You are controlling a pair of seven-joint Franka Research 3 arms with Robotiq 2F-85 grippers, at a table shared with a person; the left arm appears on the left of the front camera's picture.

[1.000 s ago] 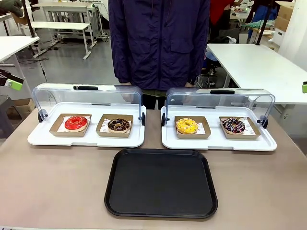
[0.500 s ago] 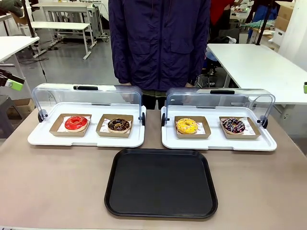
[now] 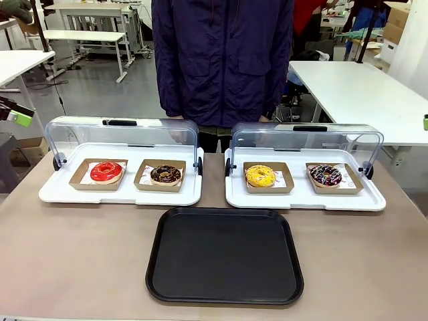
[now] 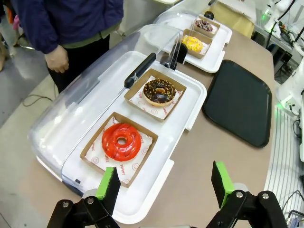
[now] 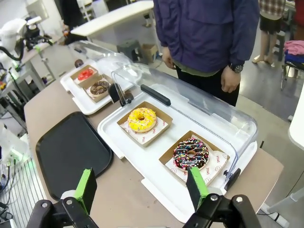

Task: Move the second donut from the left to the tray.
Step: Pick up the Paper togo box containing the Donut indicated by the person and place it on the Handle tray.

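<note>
Left end effector [image 4: 166,184]: jaws wide apart, nothing between them. It hovers at the bottom of the left wrist frame, high up, off to the left of the left white tray [image 4: 190,102]. Right end effector [image 5: 141,186]: also open and empty, at the bottom of the right wrist frame.

Tabletop [image 3: 80,261]: brown, spans the lower half of the front frame.
Person [image 3: 221,60]: top centre, at the far edge, hands down behind the lids.
Black tray [image 3: 224,254]: lower centre, bare, just in front of the two white trays.
Left white tray: centre left. Its clear lid [image 3: 120,137] is swung up and back, so the near side stands open.
Right white tray [image 3: 304,197]: centre right, lid also back.

Second donut from the left [image 3: 165,174]: sits in its cardboard holder [image 3: 160,185] on the right half of the left white tray, beside the red donut [image 3: 106,172].

Handling (judged): light. The donut is soft, and its glaze is sticky and easily marred. The holder is thin card, stiffer than the donut but likely to buckle under a hard squeeze. Best hold is two opposite holder walls, not the glaze, and it should be carried level.

Obstructions (judged): the raised lid and its black handle [image 4: 140,70] block an approach from the far side. The red donut's holder lies close on one flank. The white tray's rim must be cleared on lift-out. The path to the black tray looks short and free.
</note>
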